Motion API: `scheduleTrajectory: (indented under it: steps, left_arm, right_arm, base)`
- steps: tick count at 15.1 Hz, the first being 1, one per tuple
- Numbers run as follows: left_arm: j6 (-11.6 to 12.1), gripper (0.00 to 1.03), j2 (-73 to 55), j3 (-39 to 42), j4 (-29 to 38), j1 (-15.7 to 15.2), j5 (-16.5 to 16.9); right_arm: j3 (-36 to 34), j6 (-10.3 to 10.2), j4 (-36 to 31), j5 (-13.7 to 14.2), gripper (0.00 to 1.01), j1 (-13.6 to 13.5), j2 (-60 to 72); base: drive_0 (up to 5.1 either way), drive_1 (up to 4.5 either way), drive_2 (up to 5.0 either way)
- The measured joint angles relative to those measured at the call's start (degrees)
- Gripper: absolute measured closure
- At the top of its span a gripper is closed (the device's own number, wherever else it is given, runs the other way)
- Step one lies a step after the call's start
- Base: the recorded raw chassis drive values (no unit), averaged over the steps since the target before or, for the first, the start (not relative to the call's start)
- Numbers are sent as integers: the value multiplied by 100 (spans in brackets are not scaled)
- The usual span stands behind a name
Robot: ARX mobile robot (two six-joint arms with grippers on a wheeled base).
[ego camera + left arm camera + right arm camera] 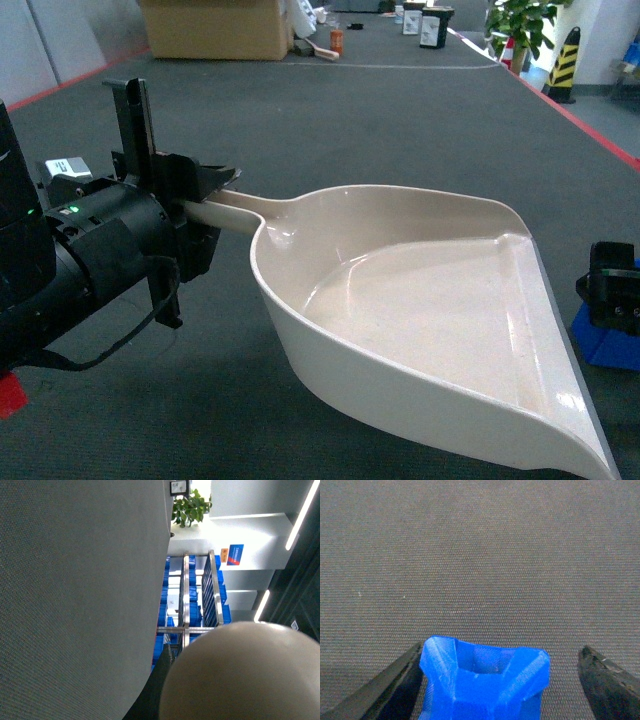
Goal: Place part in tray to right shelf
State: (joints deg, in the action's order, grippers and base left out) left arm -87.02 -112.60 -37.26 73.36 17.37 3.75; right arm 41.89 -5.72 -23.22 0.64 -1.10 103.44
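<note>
The beige tray [420, 310] hangs over the grey floor, its wide lip towards the lower right. My left gripper [213, 198] is shut on its straight handle [235, 210]. In the left wrist view the tray's underside [245, 675] fills the lower right beside one dark finger [161, 682]. Behind it stands the steel right shelf [186, 605] with blue crates. The blue part [485, 682] rests on the floor between my right gripper's [500, 680] fingers. That gripper is open: the left finger touches the part, the right stands apart. In the head view the part [605, 345] lies under the right gripper [610, 290], right of the tray.
A cardboard box [215, 28] and small items stand far back on the floor. A potted plant [520, 25] and a yellow-black bollard [565, 60] are at the back right. A red line [590, 130] borders the carpet on the right.
</note>
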Motion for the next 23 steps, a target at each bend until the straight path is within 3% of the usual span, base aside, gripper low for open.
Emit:
scheduleTrajectory:
  steps: [7,8,9,10,11,14,15,16,19,20,21,22,23]
  left_arm:
    - [0,91,0,0,0,2,2]
    - [-2,91,0,0,0,0,2]
    - [-2,91,2,0,0,2,4]
    - [-2,91,2,0,0,0,-13]
    - [0,91,2,0,0,2,-11]
    - [-2,91,2,0,0,2,-11]
    - [-2,91,2,0,0,2,-11]
    - [-2,91,2,0,0,0,-11]
    - [26,91,2,0,-9,0,-9]
    - [37,91,2,0,-9,0,2]
    - [31,91,2,0,-4,0,-15]
    - [31,91,2,0,-7,0,-15]
    - [26,91,2,0,-4,0,-15]
  right_arm:
    - [37,-24,-22,44,32,-2,199]
    - [22,-22,-42,74,39,-2,177]
    - [-310,81,42,341,54,2,-861]
    - [-236,98,380,407,54,-192,-2579]
    - [-66,-229,503,208,54,-1113,-3526]
    - [-72,-848,800,72,54,-2402,-3285]
    - [-94,-1008,748,63,54,-2610,-3053]
    - [-105,-1187,723,-28,53,-2660,-2774]
    - [-177,-1554,730,-94,19,-2483,-2500]
    - [-186,-1585,793,-83,6,-2424,-2702]
    - [-188,-1589,822,-74,1,-2378,-2964]
    - [-188,-1567,822,-42,4,-2249,-3305]
    - [-214,-1410,699,251,3,-2122,-3620]
  base:
    - [0,0,0]
    - [0,0,0]
    - [0,0,0]
    - [0,0,0]
    - [0,0,0]
    - [0,0,0]
    - [0,0,0]
    - [0,0,0]
    - [0,0,0]
    - [0,0,0]
    - [0,0,0]
    - [0,0,0]
    - [0,0,0]
